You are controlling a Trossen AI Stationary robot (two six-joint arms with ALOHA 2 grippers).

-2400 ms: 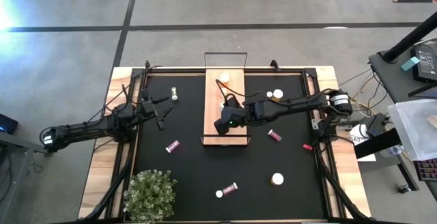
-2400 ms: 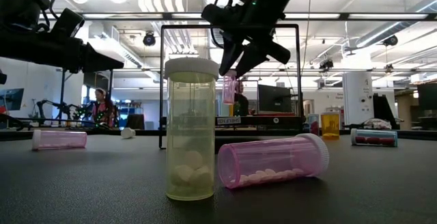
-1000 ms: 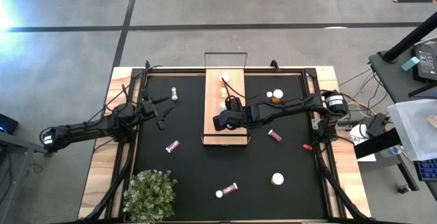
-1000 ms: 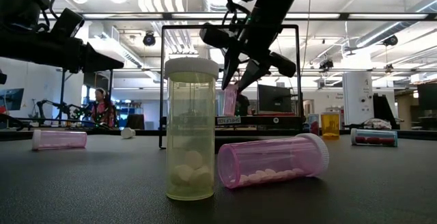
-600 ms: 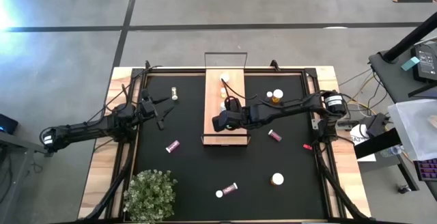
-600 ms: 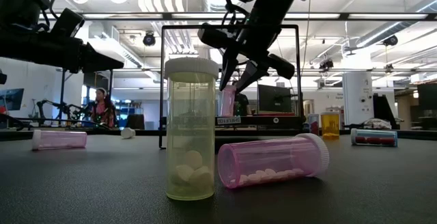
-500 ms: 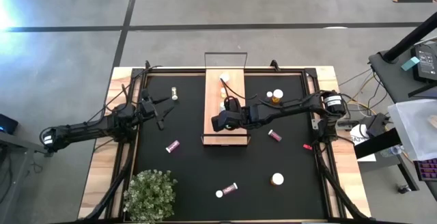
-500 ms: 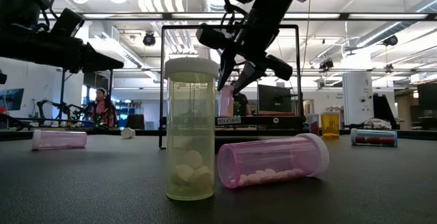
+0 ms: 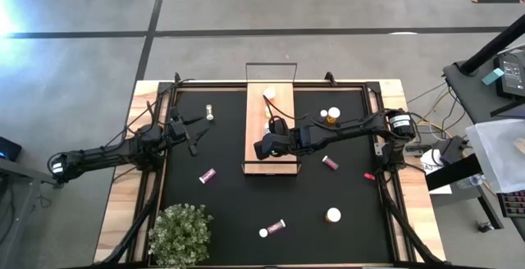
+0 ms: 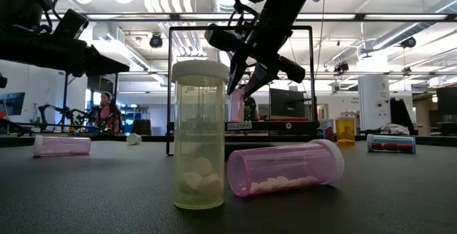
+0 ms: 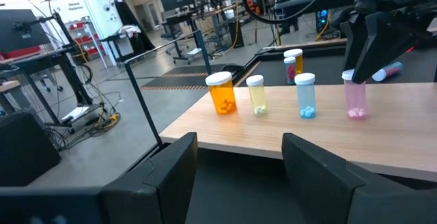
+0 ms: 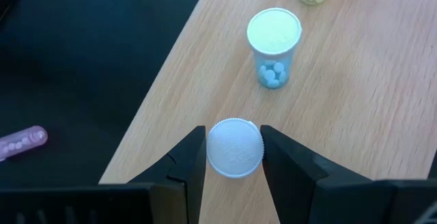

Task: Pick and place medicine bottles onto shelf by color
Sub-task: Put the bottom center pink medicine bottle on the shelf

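The light-wood shelf lies in the middle of the black mat. On it an amber bottle, a yellowish one, a blue-pill one and a pink one stand in a row. My right gripper is over the shelf, shut on the pink bottle. Other medicine bottles are scattered on the mat, among them a yellowish one standing and a pink one lying on its side. My left gripper waits open over the mat's left part. My right gripper pinches the pink bottle's white cap between its two fingers, one on each side. The fingers slant down from above and from the near side. The bottle stands about upright below them, its bottom at the shelf board.
A potted plant stands at the near left corner. More bottles lie on the mat: a pink one, a dark red one, an amber one, a white-capped one. A black wire frame rises at the shelf's far end.
My right gripper has come down with the pink bottle to the shelf board. The bottle, which hung a little tilted a second ago, now stands nearly upright.
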